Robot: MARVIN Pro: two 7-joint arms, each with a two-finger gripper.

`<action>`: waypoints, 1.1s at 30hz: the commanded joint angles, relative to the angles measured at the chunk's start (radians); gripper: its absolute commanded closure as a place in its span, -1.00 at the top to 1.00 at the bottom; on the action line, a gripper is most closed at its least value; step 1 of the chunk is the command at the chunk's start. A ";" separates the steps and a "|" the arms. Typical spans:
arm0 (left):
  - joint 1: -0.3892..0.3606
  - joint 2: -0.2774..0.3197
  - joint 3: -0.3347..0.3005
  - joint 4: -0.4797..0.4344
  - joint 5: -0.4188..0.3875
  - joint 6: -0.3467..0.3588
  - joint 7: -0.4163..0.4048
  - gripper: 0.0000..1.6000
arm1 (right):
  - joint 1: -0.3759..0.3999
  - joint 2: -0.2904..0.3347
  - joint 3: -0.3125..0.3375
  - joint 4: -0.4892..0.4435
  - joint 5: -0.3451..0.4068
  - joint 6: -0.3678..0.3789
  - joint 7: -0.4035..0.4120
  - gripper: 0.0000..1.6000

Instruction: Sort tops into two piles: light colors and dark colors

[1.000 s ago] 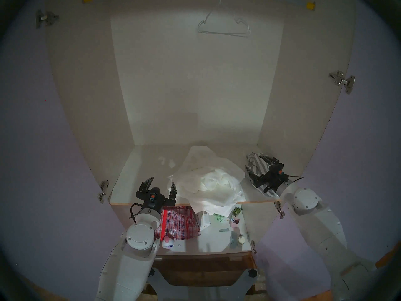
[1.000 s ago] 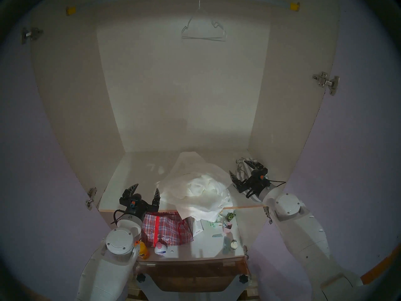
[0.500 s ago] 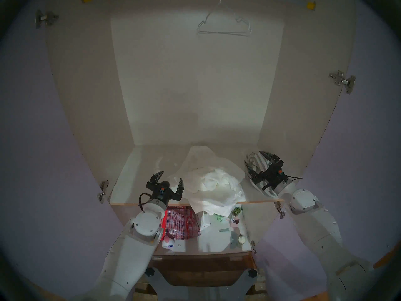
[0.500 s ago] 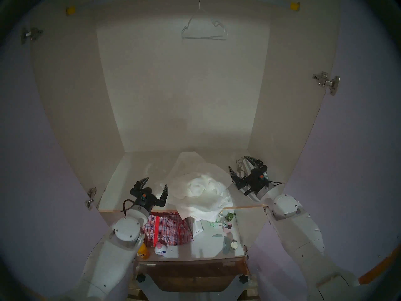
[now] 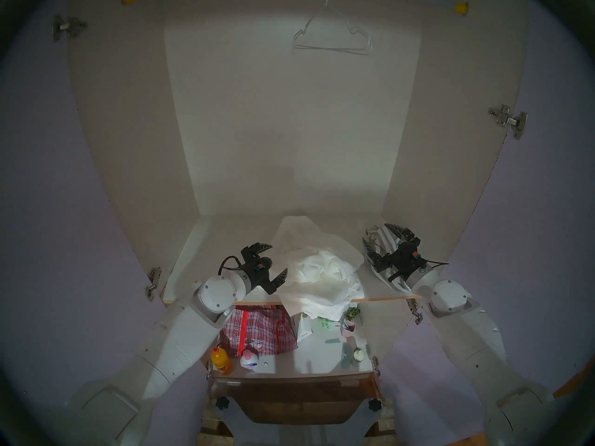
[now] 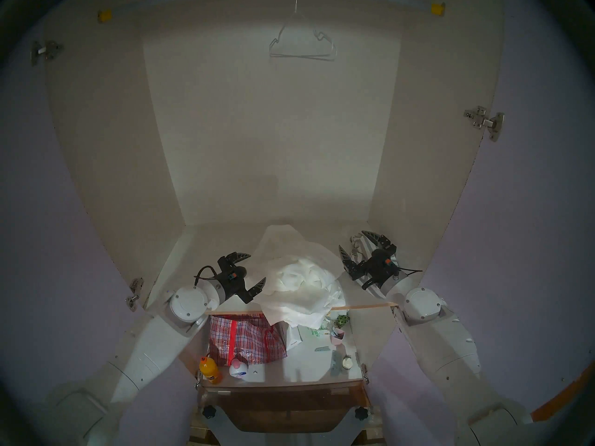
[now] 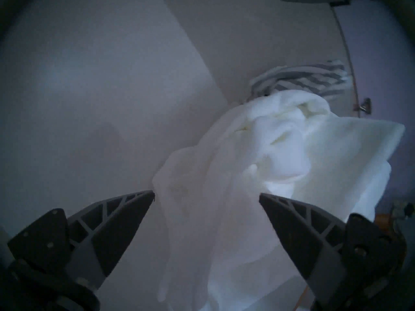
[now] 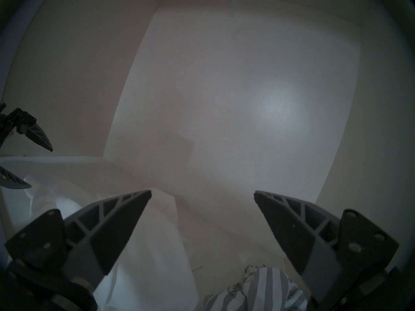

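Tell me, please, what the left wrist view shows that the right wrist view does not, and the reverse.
Only the left wrist view shows the crumpled top of the white heap and a door hinge behind it. Only the right wrist view shows the left gripper from outside, open. Both show their own open fingers, white cloth and the grey-and-white striped garment, which lies below the right gripper.

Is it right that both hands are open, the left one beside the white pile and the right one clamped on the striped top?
Not quite. The right hand is open above the striped top, not clamped; the right wrist view shows its fingers spread. The left hand is open beside the white pile.
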 commanded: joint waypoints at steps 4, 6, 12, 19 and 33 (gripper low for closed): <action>-0.161 -0.047 0.096 0.108 0.004 0.000 -0.193 1.00 | 0.020 -0.001 0.009 -0.018 0.003 -0.004 -0.004 1.00; -0.212 -0.075 0.140 0.179 0.037 -0.009 -0.224 1.00 | 0.020 -0.001 0.009 -0.018 0.003 -0.004 -0.004 1.00; -0.306 -0.159 0.168 0.355 0.074 -0.085 -0.195 1.00 | 0.021 -0.002 0.009 -0.017 0.003 -0.005 -0.003 1.00; -0.360 -0.145 0.177 0.358 0.106 -0.139 -0.194 1.00 | 0.021 -0.002 0.009 -0.016 0.003 -0.005 -0.003 1.00; -0.156 0.066 0.108 -0.054 0.028 -0.010 -0.388 1.00 | 0.020 -0.002 0.010 -0.018 0.003 -0.005 -0.004 1.00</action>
